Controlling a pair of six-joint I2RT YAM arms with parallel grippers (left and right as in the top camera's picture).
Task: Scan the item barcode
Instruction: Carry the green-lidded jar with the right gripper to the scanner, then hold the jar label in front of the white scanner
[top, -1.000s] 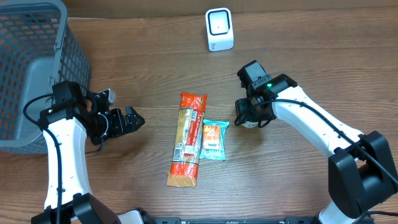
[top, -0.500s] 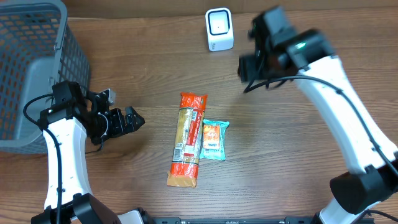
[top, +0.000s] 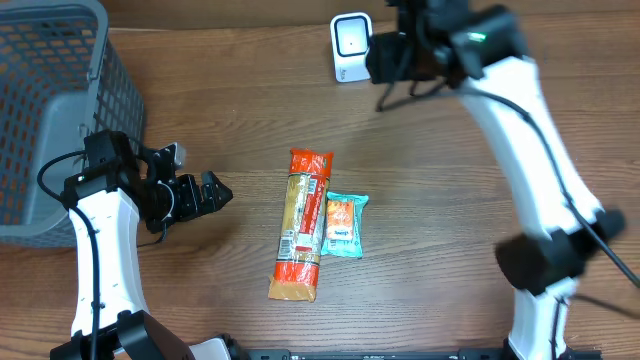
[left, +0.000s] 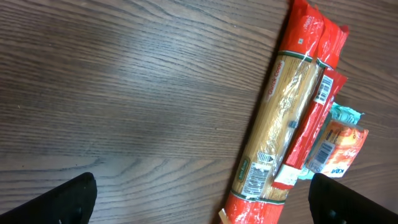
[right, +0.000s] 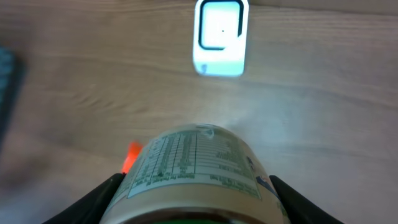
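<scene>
Right end effector (top: 398, 55) clamped on the labelled can (right: 196, 165), close beside the scanner (top: 352, 47) — its window lies straight ahead of the can, barcode not in view — left end effector (top: 212, 190), jaws apart, sits well away from the scanner.

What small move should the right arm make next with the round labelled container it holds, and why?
Probably rotate the round labelled container in the right gripper until its barcode faces the small white box-shaped scanner: it hangs just before the scanner, yet only nutrition print shows.
</scene>
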